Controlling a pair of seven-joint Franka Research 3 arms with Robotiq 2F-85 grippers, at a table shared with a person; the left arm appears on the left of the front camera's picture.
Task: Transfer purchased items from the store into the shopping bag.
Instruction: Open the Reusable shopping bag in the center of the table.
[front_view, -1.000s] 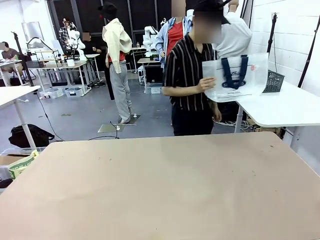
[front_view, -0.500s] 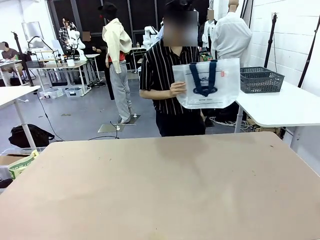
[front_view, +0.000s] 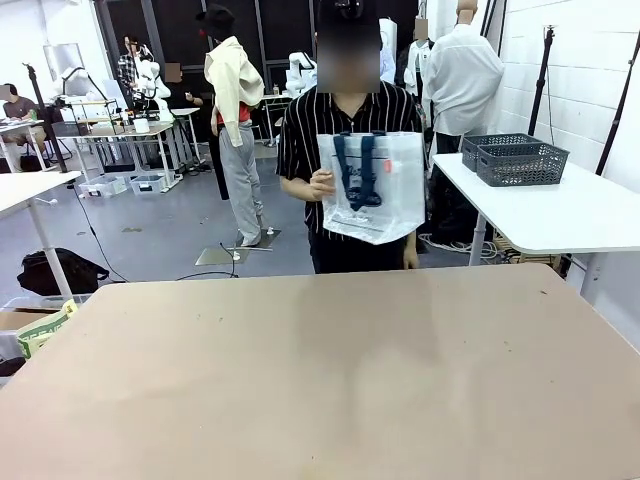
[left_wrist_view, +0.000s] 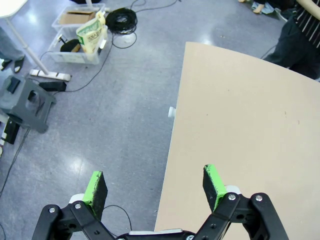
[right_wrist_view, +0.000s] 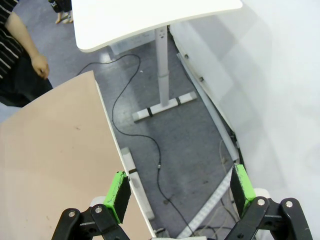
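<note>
While the person at the far side holds the shopping bag (front_view: 372, 185) up before the chest, in the upper middle of the front view, it hangs flat and slack with its navy handles drooping down its face. It looks empty. That reads as a bag being carried or shown, not one set down ready to fill. One hand (front_view: 322, 184) pinches its upper left edge, and the other arm hangs straight down behind the bag's right edge.

The store (front_view: 515, 158), a dark mesh basket, sits on a white side bench (front_view: 560, 215) at the upper right, well apart from the tan bench (front_view: 330, 380) across the lower half. Whether any purchased items lie in it cannot be told from this angle. With bag and basket both off the tan bench, the transfer looks not yet begun.

The left tool (left_wrist_view: 156, 185) hangs with its green pads wide apart and nothing between them, straddling the tan bench's edge with one pad over the floor. The right tool (right_wrist_view: 180, 187) is likewise spread wide and empty, straddling the opposite edge and mostly over the floor. Both look like waiting poses.
</note>
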